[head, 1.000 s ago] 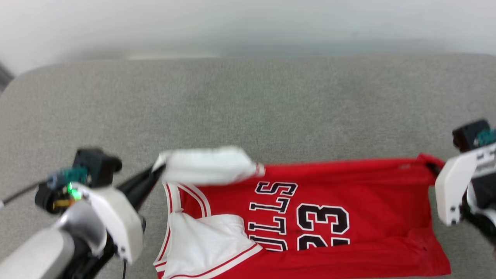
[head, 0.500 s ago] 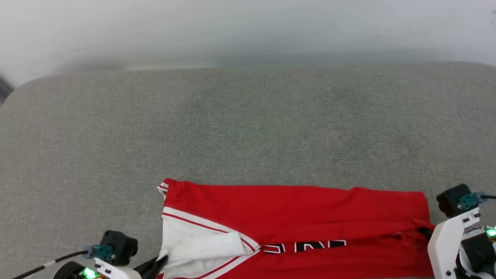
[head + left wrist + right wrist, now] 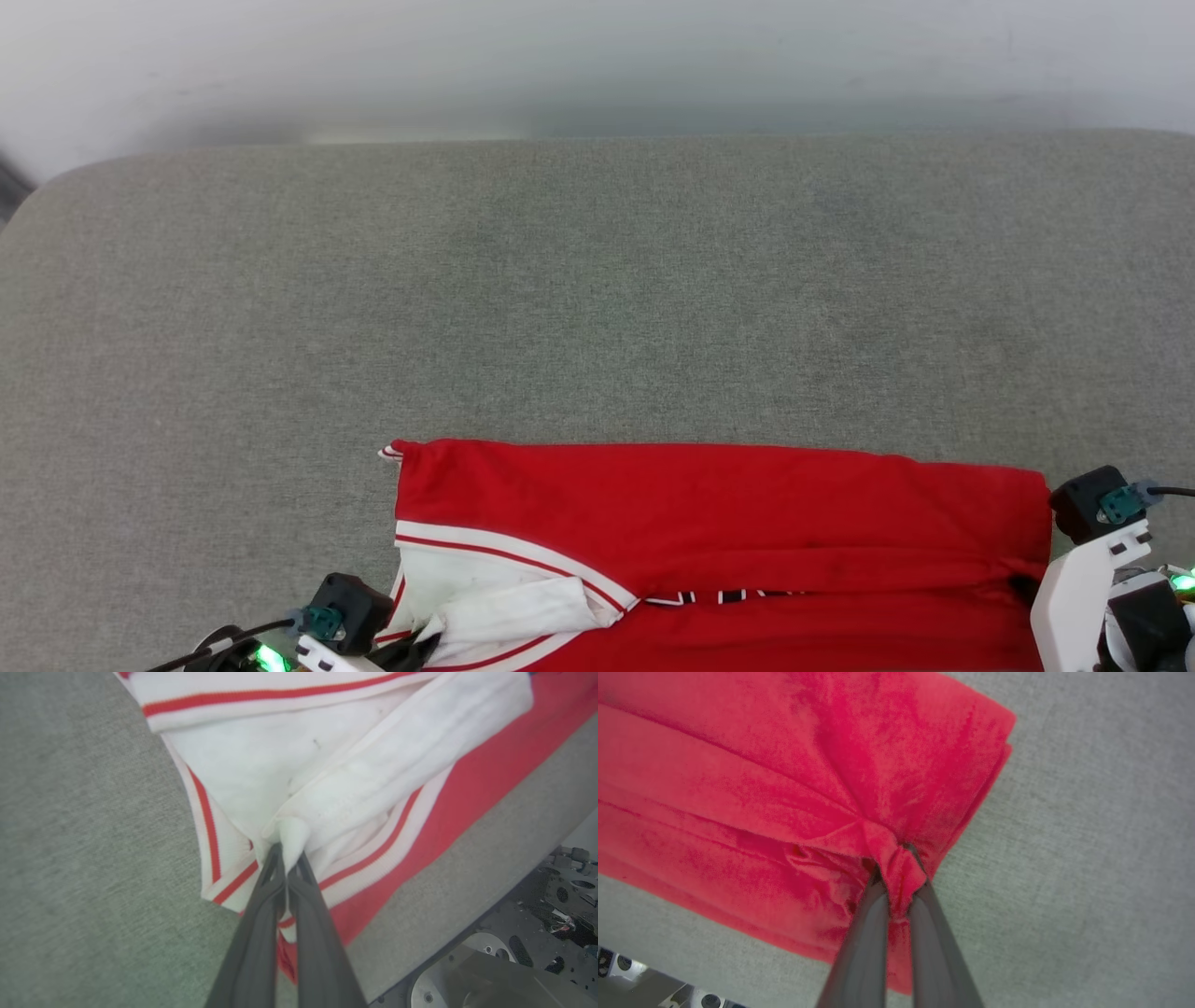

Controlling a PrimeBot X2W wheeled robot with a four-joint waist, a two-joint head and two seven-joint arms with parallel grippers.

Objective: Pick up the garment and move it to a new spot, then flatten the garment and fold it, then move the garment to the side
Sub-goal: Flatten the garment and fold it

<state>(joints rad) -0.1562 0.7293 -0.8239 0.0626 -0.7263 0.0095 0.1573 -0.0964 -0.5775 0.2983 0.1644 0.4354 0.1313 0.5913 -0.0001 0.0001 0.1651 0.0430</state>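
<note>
Left pincer (image 3: 286, 851) grips the garment (image 3: 728, 504) by a white sleeve (image 3: 373, 765), right pincer (image 3: 897, 856) a red corner (image 3: 878, 835), likely to fold evenly

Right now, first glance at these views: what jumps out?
The red garment lies folded over at the grey cushion's near edge, lettering nearly hidden. The left gripper is shut on a white sleeve fold at its left end; the right gripper pinches a bunched red corner at its right end.

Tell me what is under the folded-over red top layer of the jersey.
Under the folded layer of the jersey, a strip of black lettering peeks out, with a white sleeve beside it. The rest of the print is covered.
</note>
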